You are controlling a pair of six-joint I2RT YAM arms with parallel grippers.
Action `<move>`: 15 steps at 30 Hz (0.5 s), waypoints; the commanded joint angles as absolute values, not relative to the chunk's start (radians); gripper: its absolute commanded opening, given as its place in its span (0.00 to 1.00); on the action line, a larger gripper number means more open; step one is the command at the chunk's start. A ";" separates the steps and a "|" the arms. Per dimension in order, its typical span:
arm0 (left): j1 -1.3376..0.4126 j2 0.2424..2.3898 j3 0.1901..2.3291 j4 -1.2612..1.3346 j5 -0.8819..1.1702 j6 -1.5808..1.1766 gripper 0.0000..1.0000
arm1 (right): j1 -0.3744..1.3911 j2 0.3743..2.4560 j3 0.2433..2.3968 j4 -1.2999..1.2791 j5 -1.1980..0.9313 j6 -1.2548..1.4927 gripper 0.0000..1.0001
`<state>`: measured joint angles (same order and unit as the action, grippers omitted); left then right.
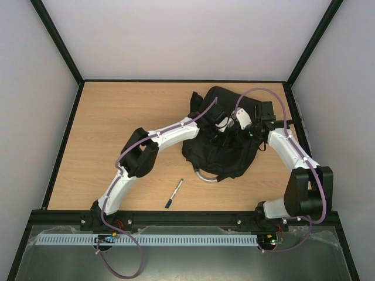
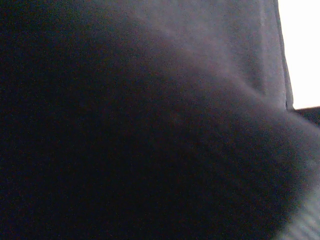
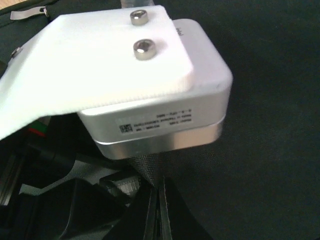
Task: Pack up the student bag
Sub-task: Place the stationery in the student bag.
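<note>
Wood-grain counter [image 1: 117, 117], pale walls [image 1: 176, 35] on three sides, black frame posts [image 1: 57, 41] at the far corners. Backpack [image 1: 222, 155] lies right of centre, its grey loop handle [image 1: 206, 177] toward the near edge. A pen [image 1: 174, 194] lies nearby, apart. Left pincer [image 1: 225, 124] is down at the backpack, opening impossible to tell. Right pincer [image 3: 160, 210] is closed to a slit on a woven strip of the backpack.

Left wrist cam's just blurry black bag [image 2: 150, 130] fabric, and the left tool [image 1: 224, 127] is mostly buried in it.
</note>
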<state>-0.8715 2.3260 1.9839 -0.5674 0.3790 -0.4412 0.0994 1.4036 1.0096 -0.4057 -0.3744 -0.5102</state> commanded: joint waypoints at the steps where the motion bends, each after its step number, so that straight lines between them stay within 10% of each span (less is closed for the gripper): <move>1: -0.869 2.264 1.934 -0.565 0.366 -0.440 0.50 | 0.106 1.365 0.978 -0.388 -0.449 -0.444 0.01; 15: -0.873 2.018 1.597 -0.483 0.314 -0.457 0.46 | 0.106 1.361 0.945 -0.330 -0.466 -0.384 0.01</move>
<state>-0.8738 2.0487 1.6760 -0.5137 0.3126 -0.4400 0.0994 1.3964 0.9585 -0.3401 -0.4042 -0.4133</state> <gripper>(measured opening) 0.482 0.011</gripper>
